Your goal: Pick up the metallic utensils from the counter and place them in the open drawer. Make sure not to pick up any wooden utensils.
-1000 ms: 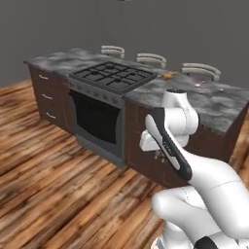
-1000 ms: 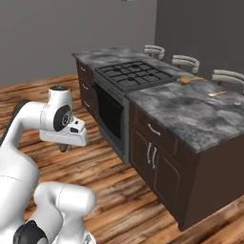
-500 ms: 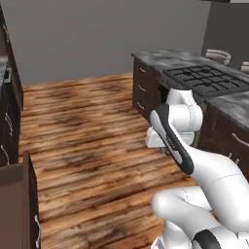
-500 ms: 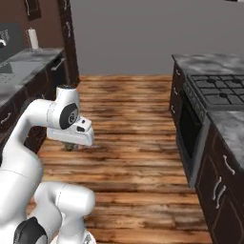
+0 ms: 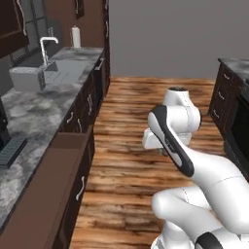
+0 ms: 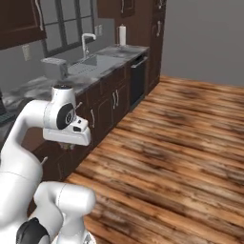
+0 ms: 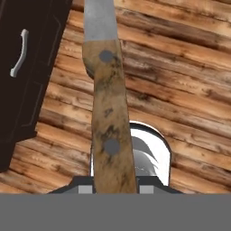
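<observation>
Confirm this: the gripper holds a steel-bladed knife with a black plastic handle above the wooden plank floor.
Wrong handle: the hand view shows the gripper holding a steel-bladed knife with a brown wooden, riveted handle above the wooden plank floor.

My arm (image 5: 194,160) is glossy white, rounded segments w/ fat bulbous joints. Black band runs along one link, dark ring w/ small marks on the round joint cap (image 6: 64,116). Hand block (image 6: 66,136) is boxy, white, w/ a dark underside. Base shell is smooth white, black disc low down.
</observation>
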